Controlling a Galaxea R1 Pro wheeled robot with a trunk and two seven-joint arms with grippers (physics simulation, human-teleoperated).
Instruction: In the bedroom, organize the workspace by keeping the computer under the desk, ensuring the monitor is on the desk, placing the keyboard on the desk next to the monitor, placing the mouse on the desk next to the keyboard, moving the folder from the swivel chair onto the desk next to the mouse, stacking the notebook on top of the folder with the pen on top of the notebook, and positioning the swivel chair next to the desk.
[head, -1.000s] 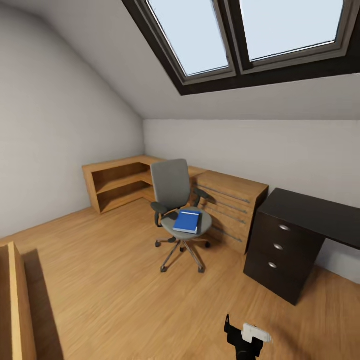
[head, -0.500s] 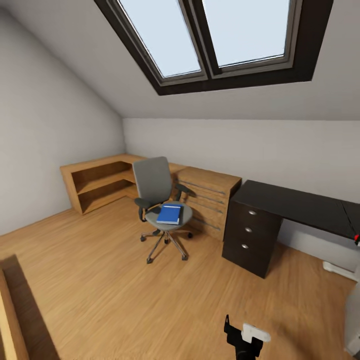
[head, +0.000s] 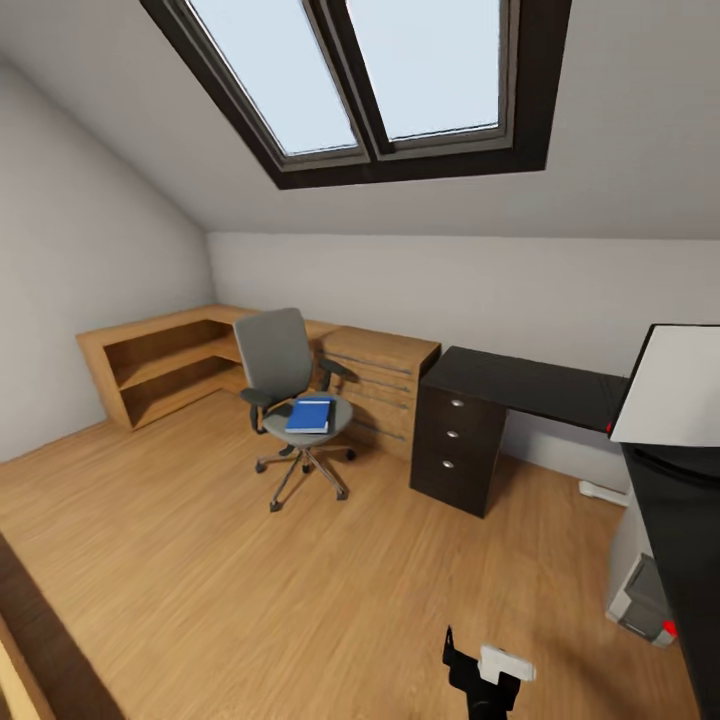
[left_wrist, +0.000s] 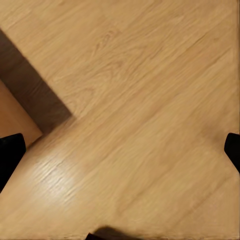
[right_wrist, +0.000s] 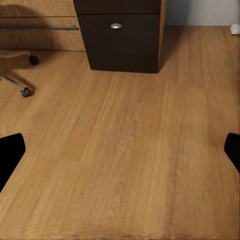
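Bright blue flat folder (head: 309, 415) lies on grey padded swivel chair (head: 287, 400), well apart from long black bench (head: 530, 385). Left hand (left_wrist: 120, 150) & right hand (right_wrist: 120, 150) both wide, empty. Risk: castored chair rolls away if nudged during grasp.

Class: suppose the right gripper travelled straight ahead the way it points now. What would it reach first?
Most likely the wood floor: the right gripper aims down at bare planks between its open fingers. The black drawer cabinet lies farther off, though depth is uncertain.
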